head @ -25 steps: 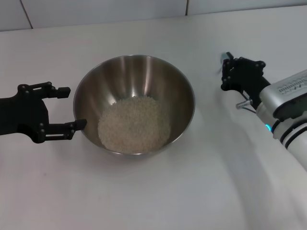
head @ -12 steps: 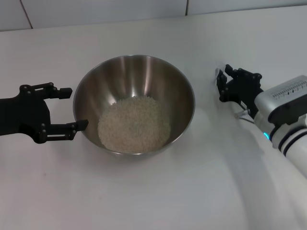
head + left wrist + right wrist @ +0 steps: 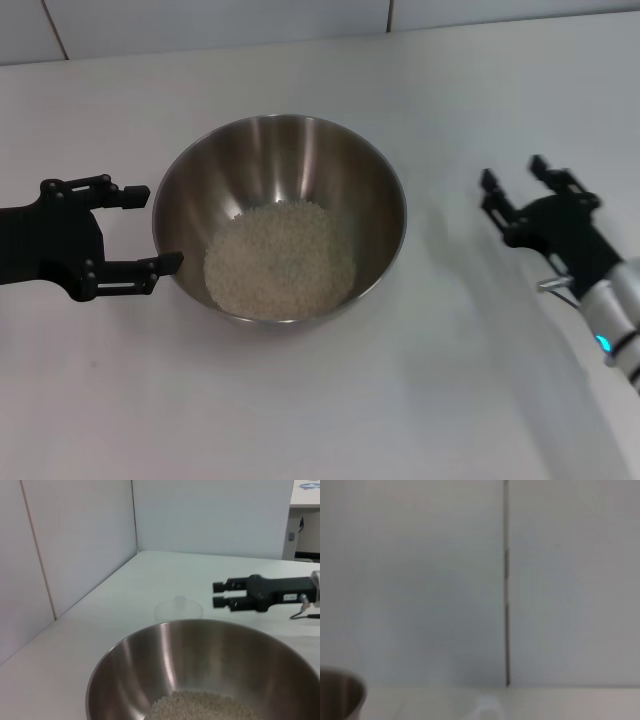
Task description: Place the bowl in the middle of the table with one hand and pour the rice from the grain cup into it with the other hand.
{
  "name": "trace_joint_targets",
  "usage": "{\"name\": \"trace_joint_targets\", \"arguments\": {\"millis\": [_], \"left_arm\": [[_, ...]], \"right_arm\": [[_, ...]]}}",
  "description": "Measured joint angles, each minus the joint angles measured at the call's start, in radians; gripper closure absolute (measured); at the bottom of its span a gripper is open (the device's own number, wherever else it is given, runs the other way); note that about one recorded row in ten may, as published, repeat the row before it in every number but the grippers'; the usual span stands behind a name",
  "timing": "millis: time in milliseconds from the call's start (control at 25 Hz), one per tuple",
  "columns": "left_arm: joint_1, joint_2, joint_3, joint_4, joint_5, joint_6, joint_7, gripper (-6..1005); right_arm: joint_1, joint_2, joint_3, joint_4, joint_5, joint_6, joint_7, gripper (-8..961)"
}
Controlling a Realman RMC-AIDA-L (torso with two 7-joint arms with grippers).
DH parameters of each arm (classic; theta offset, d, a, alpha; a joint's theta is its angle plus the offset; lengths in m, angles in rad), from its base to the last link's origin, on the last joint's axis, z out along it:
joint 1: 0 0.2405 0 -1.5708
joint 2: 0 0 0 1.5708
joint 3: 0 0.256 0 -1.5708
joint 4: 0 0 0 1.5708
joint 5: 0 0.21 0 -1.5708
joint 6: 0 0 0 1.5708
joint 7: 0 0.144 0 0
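The steel bowl [image 3: 280,160] stands in the middle of the white table [image 3: 300,420] with a heap of rice [image 3: 280,260] in it. My left gripper [image 3: 160,225] is open, its two fingers on either side of the bowl's left edge. My right gripper [image 3: 513,172] is open and empty, to the right of the bowl. In the left wrist view the clear grain cup [image 3: 178,610] stands upright and empty on the table beyond the bowl [image 3: 200,660], a short way off my right gripper [image 3: 216,594]. The cup hardly shows in the head view.
White wall panels [image 3: 200,20] run along the table's far edge. In the left wrist view a side wall [image 3: 65,545] closes off the table there. The right wrist view shows wall panels [image 3: 420,580] and a bit of the bowl's rim [image 3: 340,690].
My right gripper has drawn back to the right and towards me, away from the spot by the bowl, and now stands open. The left gripper and the bowl have not moved.
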Motion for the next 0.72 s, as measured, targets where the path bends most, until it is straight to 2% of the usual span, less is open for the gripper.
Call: {"name": "trace_joint_targets", "arguments": {"millis": [80, 120, 160, 240, 280, 320, 360, 440, 480, 520, 560, 680, 720], "left_arm": [[0.0, 0.0, 0.0, 0.0, 0.0, 0.001, -0.001, 175], [0.0, 0.0, 0.0, 0.0, 0.0, 0.001, -0.001, 175], [0.0, 0.0, 0.0, 0.0, 0.0, 0.002, -0.001, 175], [0.0, 0.0, 0.0, 0.0, 0.002, 0.004, -0.001, 175], [0.0, 0.0, 0.0, 0.0, 0.002, 0.004, -0.001, 175], [0.0, 0.0, 0.0, 0.0, 0.002, 0.004, -0.001, 175], [0.0, 0.0, 0.0, 0.0, 0.002, 0.004, -0.001, 175], [0.0, 0.0, 0.0, 0.0, 0.001, 0.005, -0.002, 175], [0.0, 0.0, 0.0, 0.001, 0.001, 0.005, -0.002, 175], [-0.001, 0.0, 0.0, 0.001, -0.002, 0.005, -0.002, 175], [-0.001, 0.0, 0.0, 0.001, -0.002, 0.005, -0.002, 175], [-0.006, 0.0, 0.0, 0.001, -0.003, 0.005, -0.001, 175], [-0.008, 0.0, 0.0, 0.001, -0.002, 0.005, -0.001, 175]], "right_arm": [[-0.043, -0.003, 0.001, -0.015, 0.001, -0.098, 0.058, 386], [-0.077, -0.013, -0.006, -0.058, -0.001, -0.241, 0.16, 339], [-0.077, -0.013, -0.006, -0.058, -0.001, -0.241, 0.16, 298], [-0.09, -0.036, -0.018, -0.123, -0.018, -0.379, 0.317, 217], [-0.087, -0.051, -0.026, -0.169, -0.035, -0.447, 0.416, 177], [-0.045, -0.079, -0.047, -0.294, -0.095, -0.576, 0.623, 136], [-0.045, -0.079, -0.047, -0.294, -0.095, -0.576, 0.623, 134], [0.031, -0.09, -0.095, -0.465, -0.157, -0.682, 0.768, 129], [0.069, -0.088, -0.132, -0.552, -0.181, -0.718, 0.827, 127], [0.157, -0.068, -0.247, -0.756, -0.211, -0.758, 0.948, 125], [0.157, -0.068, -0.247, -0.756, -0.211, -0.758, 0.948, 125], [0.248, -0.015, -0.428, -1.017, -0.218, -0.731, 1.085, 126], [0.278, 0.005, -0.562, -1.125, -0.215, -0.695, 1.155, 126]]}}
